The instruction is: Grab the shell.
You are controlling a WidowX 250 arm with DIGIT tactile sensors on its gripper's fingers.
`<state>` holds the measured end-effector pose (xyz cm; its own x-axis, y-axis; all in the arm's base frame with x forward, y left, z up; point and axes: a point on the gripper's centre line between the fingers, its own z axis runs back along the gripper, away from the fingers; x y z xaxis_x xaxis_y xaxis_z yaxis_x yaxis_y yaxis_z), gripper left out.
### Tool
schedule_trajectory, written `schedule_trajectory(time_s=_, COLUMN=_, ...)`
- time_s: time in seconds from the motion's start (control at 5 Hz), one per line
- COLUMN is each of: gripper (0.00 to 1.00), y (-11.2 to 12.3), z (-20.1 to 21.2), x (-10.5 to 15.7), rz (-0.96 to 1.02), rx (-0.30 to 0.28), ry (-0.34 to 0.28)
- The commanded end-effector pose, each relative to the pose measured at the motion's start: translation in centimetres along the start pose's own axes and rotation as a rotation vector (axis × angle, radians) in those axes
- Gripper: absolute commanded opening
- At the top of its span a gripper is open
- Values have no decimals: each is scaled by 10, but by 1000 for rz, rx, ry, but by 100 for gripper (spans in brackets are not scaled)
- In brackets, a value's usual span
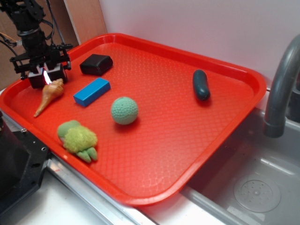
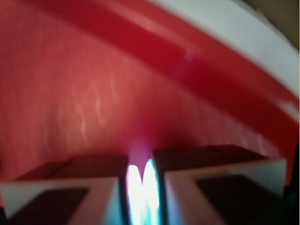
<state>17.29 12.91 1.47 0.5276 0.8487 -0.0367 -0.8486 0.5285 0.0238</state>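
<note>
Beyond the plush toy (image 1: 78, 139) at the tray's (image 1: 197, 154) near edge, the shell (image 1: 48, 95) lay just front-right of the closed, empty gripper (image 1: 45, 77), its point angled near-left.

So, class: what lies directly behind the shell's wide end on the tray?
The gripper stands right behind the shell, low over the red tray, fingers close together with nothing between them. The tray floor under the gripper is hidden.

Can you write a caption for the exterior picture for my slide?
Robot gripper sits low on a red tray just behind the shell.
</note>
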Motion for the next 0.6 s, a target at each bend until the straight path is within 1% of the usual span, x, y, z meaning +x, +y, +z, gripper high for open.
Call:
schedule_trajectory(time_s=0.0, gripper=100, y=6, z=33, x=-22, rz=-194, rx=-9, ry=-122)
schedule_trajectory(time_s=0.2, gripper=100, y=12, z=50, x=-32, rz=-294, rx=-41, ry=-171)
schedule_trajectory(time_s=0.4, gripper=100, y=19, z=47, x=-41, rz=-518, rx=-51, ry=-126)
